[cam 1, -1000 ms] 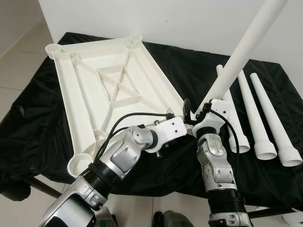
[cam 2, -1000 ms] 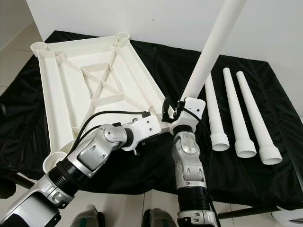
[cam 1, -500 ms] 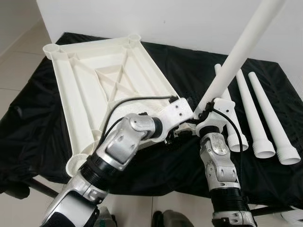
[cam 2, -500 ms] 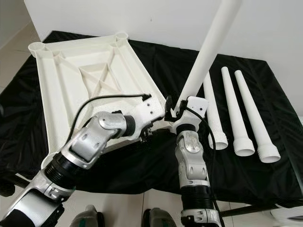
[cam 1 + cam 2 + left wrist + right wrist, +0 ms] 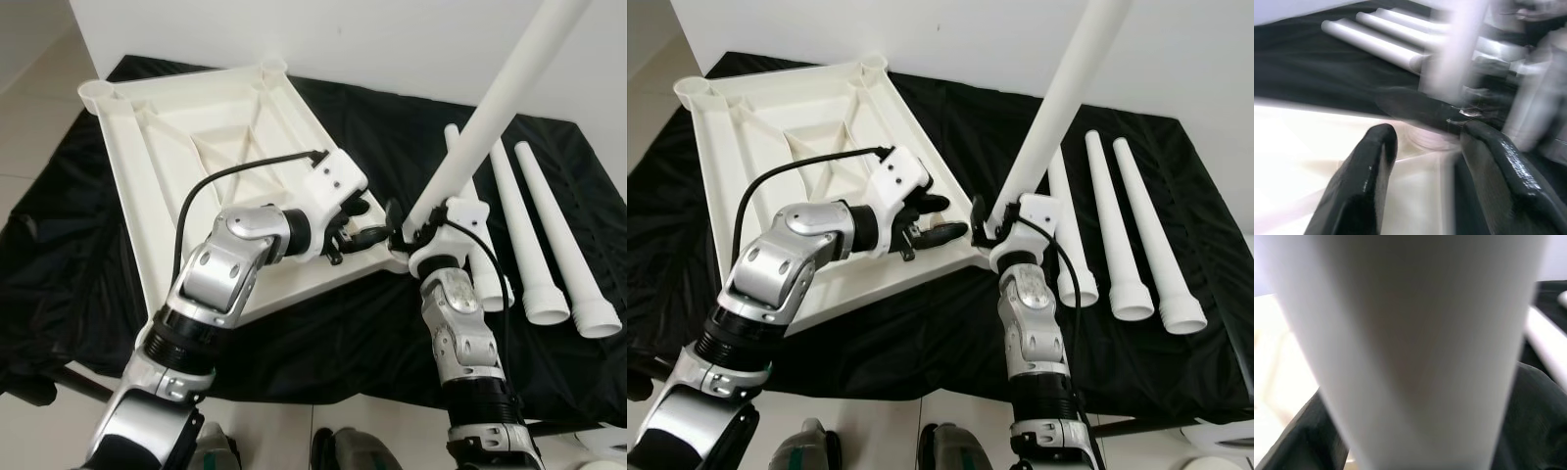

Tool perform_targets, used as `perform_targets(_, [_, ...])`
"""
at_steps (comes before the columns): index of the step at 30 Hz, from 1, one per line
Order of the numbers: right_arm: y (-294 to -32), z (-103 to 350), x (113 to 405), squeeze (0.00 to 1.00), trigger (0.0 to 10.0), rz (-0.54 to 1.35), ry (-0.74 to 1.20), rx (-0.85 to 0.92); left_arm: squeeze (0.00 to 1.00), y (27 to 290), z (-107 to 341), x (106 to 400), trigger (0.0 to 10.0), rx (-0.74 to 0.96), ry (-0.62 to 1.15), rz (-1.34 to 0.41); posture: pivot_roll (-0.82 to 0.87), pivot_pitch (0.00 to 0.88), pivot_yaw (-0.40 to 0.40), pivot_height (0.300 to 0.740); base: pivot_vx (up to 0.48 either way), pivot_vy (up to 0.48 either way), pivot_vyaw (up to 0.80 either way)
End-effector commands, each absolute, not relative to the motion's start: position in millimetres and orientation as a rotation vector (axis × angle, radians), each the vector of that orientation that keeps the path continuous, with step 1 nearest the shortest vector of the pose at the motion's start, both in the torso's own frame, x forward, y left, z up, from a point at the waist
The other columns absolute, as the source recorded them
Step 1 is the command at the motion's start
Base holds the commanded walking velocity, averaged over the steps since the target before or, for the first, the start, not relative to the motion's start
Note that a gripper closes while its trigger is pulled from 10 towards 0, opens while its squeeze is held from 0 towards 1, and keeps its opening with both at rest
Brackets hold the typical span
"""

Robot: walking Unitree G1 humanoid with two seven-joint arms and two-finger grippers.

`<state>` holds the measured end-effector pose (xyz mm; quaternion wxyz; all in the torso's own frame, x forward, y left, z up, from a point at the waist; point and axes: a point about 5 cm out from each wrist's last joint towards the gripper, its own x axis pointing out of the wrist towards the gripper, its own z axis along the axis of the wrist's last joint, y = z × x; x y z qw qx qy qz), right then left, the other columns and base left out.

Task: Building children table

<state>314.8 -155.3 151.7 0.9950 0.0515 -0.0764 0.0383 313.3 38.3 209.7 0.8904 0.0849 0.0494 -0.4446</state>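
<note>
Early in the build: upturned white tabletop (image 5: 186, 147) on black cloth (image 5: 323, 323), right gripper (image 5: 411, 233) clasping one tilted leg (image 5: 490, 117) at its near corner socket, left gripper (image 5: 945, 217) spread open beside it, three legs (image 5: 534, 235) lying unfitted.

A plain white plastic tabletop (image 5: 167, 147) lies on a matte black cloth (image 5: 323, 323). Four table legs are the same plain white: one raised (image 5: 490, 117), three on the cloth (image 5: 534, 235). The arms are silver with black fingers (image 5: 1364, 181), and the wall (image 5: 372, 39) is white.
</note>
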Motion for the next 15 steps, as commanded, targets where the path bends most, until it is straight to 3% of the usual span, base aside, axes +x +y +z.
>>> perform_targets(1, [-157.7, 151.4, 316.1, 0.00, 10.0, 0.133, -0.154, 0.120, 0.00, 49.9, 206.1, 322.5, 10.0, 0.184, 0.092, -0.753, 0.00, 0.145, -0.087, 0.740, 0.000, 0.000, 0.00])
perform_targets(2, [-160.7, 153.8, 317.7, 0.00, 10.0, 0.170, -0.163, 0.121, 0.00, 55.0, 208.2, 326.0, 10.0, 0.180, 0.072, -0.660, 0.00, 0.153, -0.088, 0.740, 0.000, 0.000, 0.00])
perform_targets(12, [-173.6, 162.0, 327.2, 0.00, 10.0, 0.243, -0.185, 0.101, 0.00, 70.3, 228.2, 326.5, 10.0, 0.087, -0.033, -0.474, 0.02, 0.176, -0.099, 0.740, 0.000, 0.000, 0.00])
perform_targets(15, [-178.3, 169.3, 340.5, 0.00, 10.0, 0.333, -0.190, 0.071, 0.00, 89.0, 228.4, 321.5, 10.0, 0.038, -0.062, -0.366, 0.03, 0.203, -0.104, 0.740, 0.000, 0.000, 0.00])
